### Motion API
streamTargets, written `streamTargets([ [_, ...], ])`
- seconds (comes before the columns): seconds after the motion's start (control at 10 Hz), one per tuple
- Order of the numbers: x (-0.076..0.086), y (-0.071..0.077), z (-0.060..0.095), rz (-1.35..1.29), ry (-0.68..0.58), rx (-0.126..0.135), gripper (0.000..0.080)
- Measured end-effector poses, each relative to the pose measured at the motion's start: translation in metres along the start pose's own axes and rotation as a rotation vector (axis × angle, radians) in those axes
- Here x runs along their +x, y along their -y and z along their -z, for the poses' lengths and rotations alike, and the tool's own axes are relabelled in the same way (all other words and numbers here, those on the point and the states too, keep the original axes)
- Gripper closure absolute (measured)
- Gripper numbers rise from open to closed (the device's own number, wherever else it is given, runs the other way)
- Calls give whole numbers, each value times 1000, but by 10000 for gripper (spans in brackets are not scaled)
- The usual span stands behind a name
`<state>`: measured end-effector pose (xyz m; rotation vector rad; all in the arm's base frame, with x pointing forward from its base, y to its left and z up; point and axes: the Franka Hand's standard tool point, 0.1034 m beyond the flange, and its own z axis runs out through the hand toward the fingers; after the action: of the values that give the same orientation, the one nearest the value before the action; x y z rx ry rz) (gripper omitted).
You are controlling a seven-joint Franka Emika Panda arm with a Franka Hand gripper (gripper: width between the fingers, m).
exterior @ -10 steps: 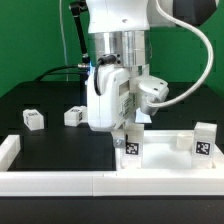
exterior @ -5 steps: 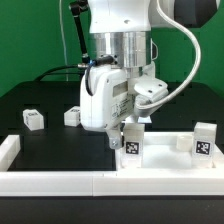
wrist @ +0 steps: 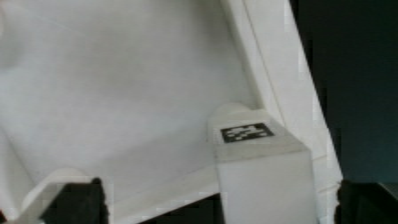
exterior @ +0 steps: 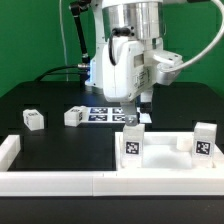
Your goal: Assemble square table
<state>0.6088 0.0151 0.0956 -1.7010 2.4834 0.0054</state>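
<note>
Gripper (exterior: 143, 104) released, jaws wide, empty; hovers above small white tagged block leg (exterior: 131, 146), not touching; leg upright on large flat white plastic square slab (exterior: 166, 159).

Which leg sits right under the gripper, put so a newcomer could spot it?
Find the white square table slab at the exterior view's lower right; two tagged legs stand upright on it. The one meant is the leg towards the view's middle, directly below the gripper. Its twin, the far leg, stands at the slab's right end, clear of the gripper.
</note>
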Motion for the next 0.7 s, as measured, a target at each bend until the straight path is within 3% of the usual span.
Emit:
streamTargets([
  [0.5, -3, -2, -3, 6, -3, -4, 150],
  [0.7, -20, -28, -4, 100, 8, -21, 150],
])
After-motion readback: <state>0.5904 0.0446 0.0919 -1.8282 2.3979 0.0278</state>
